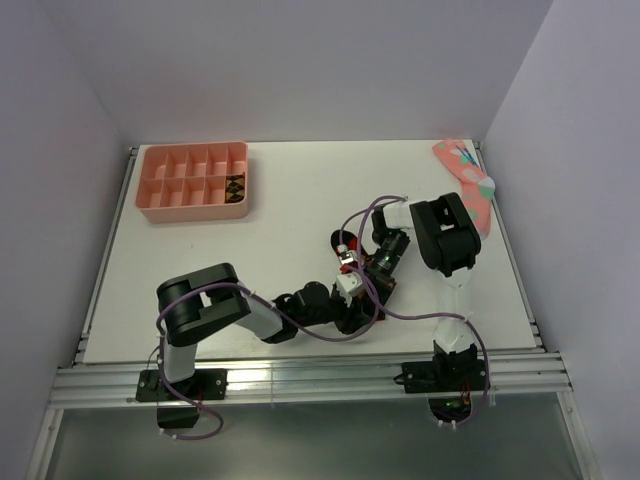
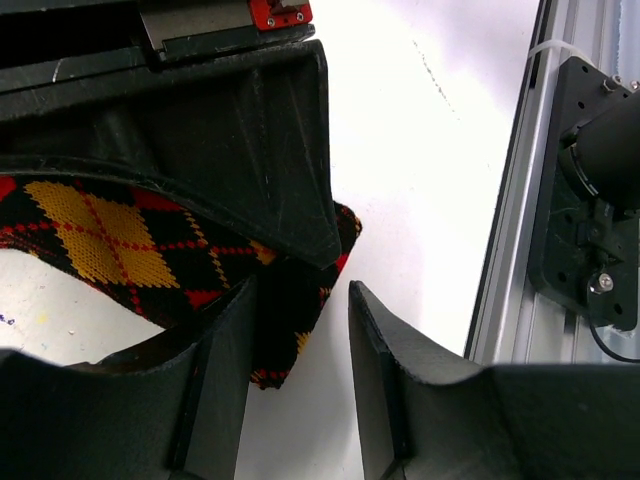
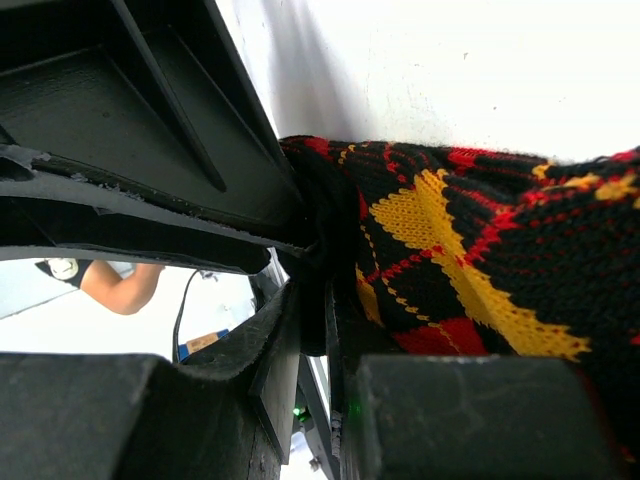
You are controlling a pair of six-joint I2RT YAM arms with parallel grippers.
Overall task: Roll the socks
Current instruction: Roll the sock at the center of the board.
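Note:
A dark argyle sock [image 2: 100, 235] with red and orange diamonds lies on the white table. My right gripper [image 3: 315, 290] is shut on a black fold of this sock [image 3: 460, 250]. My left gripper [image 2: 303, 290] is open, and the sock's end sits in its gap against the left finger [image 2: 225, 380]. The right finger [image 2: 385, 380] stands apart from the cloth. From above, both grippers meet near the table's front middle, left gripper [image 1: 355, 300] and right gripper [image 1: 385, 268], covering most of the sock. A second dark argyle sock [image 1: 236, 188] sits in a tray compartment.
A pink divided tray [image 1: 165, 185] stands at the back left. A pink sock [image 1: 468, 185] with teal and white marks lies at the back right edge. The aluminium rail [image 2: 505, 250] of the table's front edge runs close beside the left gripper.

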